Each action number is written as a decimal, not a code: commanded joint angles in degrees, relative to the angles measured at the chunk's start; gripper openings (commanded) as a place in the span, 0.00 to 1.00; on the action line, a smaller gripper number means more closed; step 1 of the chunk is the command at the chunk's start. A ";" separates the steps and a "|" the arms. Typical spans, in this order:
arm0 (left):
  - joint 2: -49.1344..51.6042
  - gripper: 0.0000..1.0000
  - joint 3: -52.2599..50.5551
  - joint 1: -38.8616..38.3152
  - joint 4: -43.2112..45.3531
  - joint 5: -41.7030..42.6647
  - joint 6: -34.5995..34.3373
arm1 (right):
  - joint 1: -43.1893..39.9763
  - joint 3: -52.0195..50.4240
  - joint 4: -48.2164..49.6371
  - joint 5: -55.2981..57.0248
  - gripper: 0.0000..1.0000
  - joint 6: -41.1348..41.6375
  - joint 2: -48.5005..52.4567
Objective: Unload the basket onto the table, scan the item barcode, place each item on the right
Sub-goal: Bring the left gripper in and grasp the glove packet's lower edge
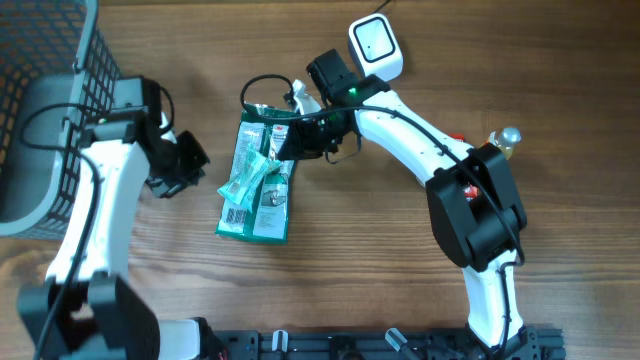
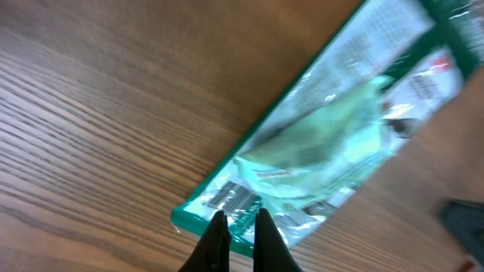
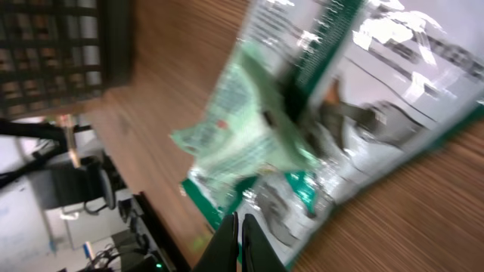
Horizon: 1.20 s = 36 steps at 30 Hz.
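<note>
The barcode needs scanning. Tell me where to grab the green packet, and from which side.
Probably its near right corner, from the robot's side. The green packet lies flat, that corner is bare and away from the barcode, and a paler pouch covers the middle.

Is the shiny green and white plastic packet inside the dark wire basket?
No, the packet lies flat on the wooden table, apart from the basket at the left edge.
</note>
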 commanded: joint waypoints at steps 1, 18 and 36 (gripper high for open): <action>4.07 0.04 -1.05 -0.44 1.55 2.34 -0.94 | 0.11 -0.59 2.29 -3.67 0.04 1.46 -1.31; 8.48 0.04 -2.64 -5.49 6.36 4.00 2.01 | 4.17 -1.29 9.40 -3.48 0.04 1.66 4.52; 7.65 0.04 0.46 -5.44 6.23 7.65 4.07 | 4.28 -1.64 9.79 -2.60 0.04 0.22 8.39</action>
